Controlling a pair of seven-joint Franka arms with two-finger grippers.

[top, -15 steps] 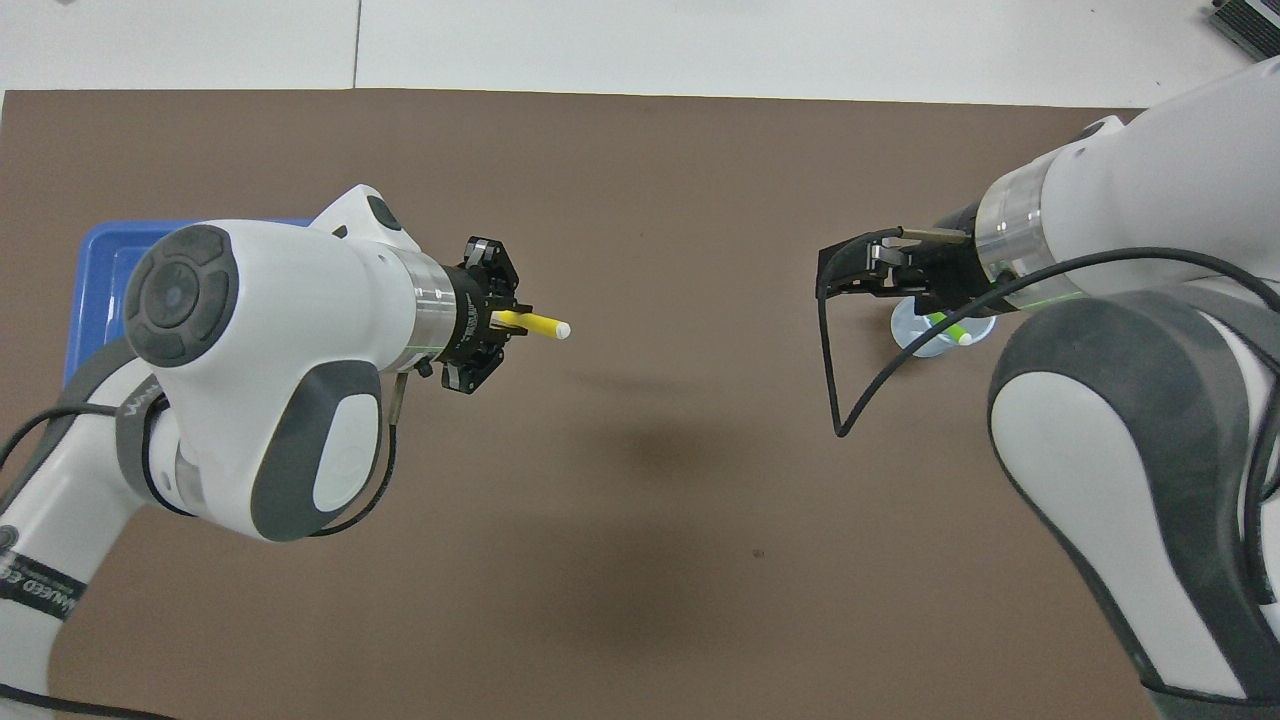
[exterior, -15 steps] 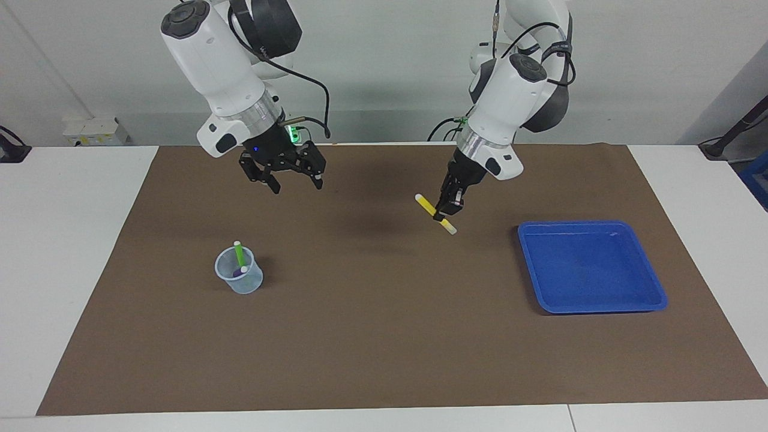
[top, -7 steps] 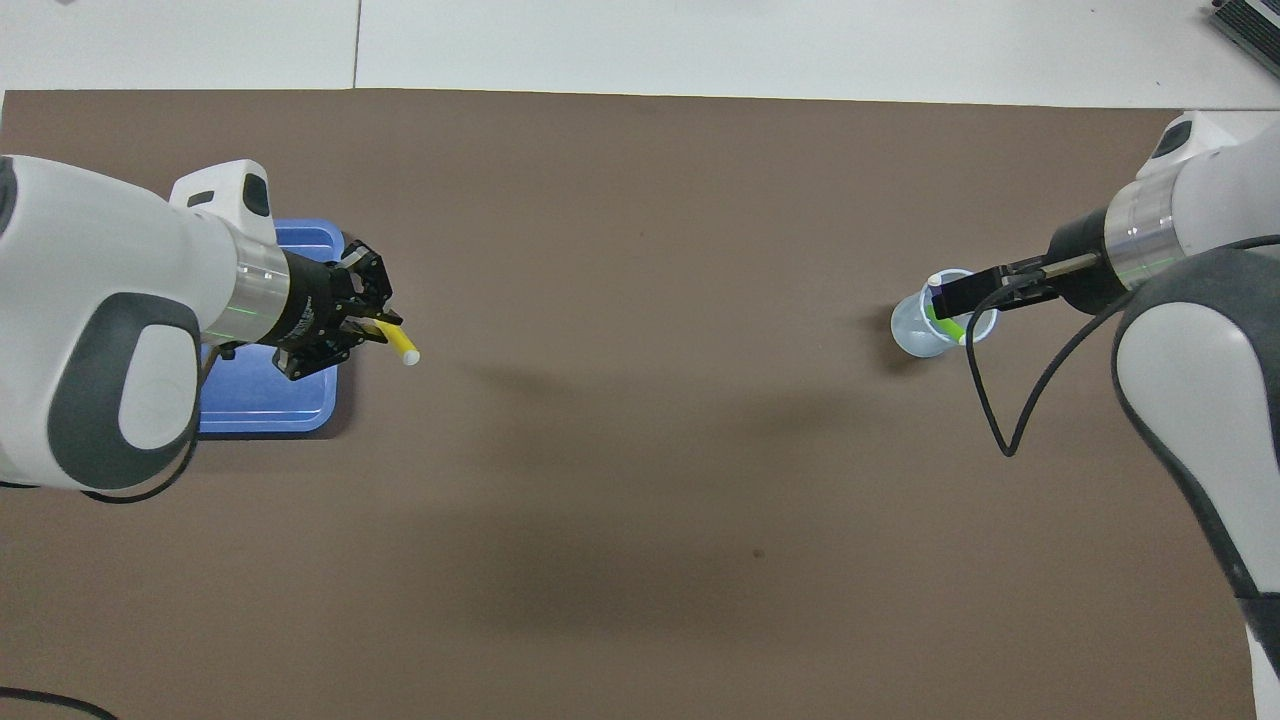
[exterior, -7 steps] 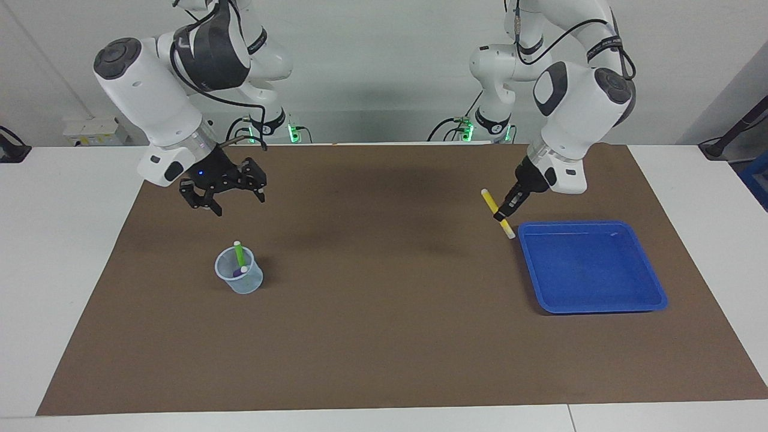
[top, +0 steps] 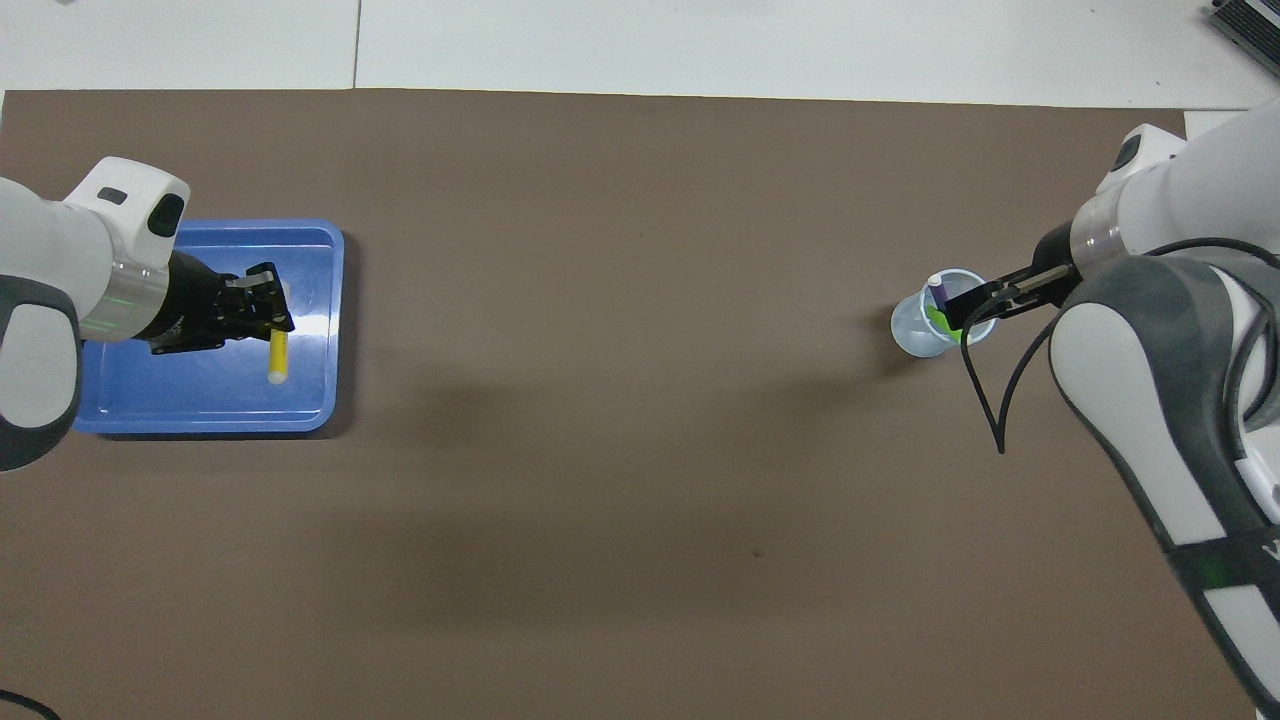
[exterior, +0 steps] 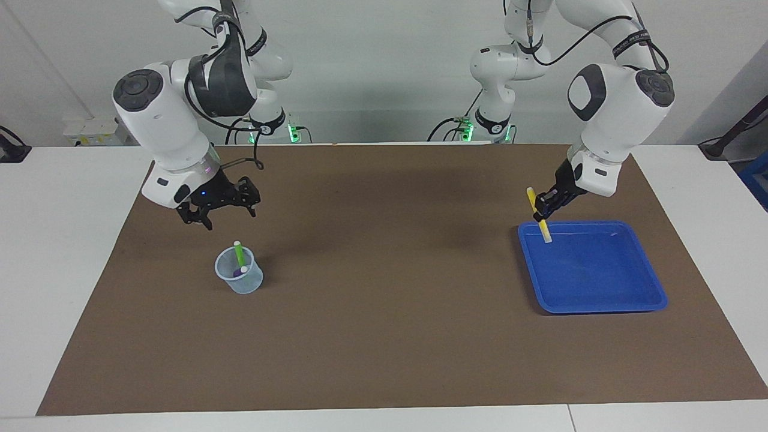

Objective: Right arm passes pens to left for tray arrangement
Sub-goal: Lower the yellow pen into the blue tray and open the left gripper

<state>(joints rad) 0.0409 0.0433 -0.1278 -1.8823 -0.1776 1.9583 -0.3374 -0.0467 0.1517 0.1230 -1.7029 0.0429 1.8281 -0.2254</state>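
Note:
My left gripper point(exterior: 541, 211) point(top: 272, 318) is shut on the yellow pen point(exterior: 537, 218) point(top: 277, 355), which hangs tilted in the air over the blue tray point(exterior: 636, 303) point(top: 200, 405). The tray holds nothing else. A green pen point(exterior: 240, 254) point(top: 938, 320) and a purple pen point(exterior: 239, 272) point(top: 935, 290) stand in a clear plastic cup point(exterior: 242, 284) point(top: 908, 335) toward the right arm's end. My right gripper point(exterior: 219, 213) point(top: 958, 311) hovers open above the cup, with nothing between its fingers.
A brown mat point(exterior: 384, 336) point(top: 640, 480) covers most of the white table point(exterior: 54, 240). A black cable point(top: 985, 400) loops down from the right arm's wrist.
The left arm has swung the yellow pen from the middle of the mat to over the tray. The right gripper has moved toward its own end and now hangs over the cup.

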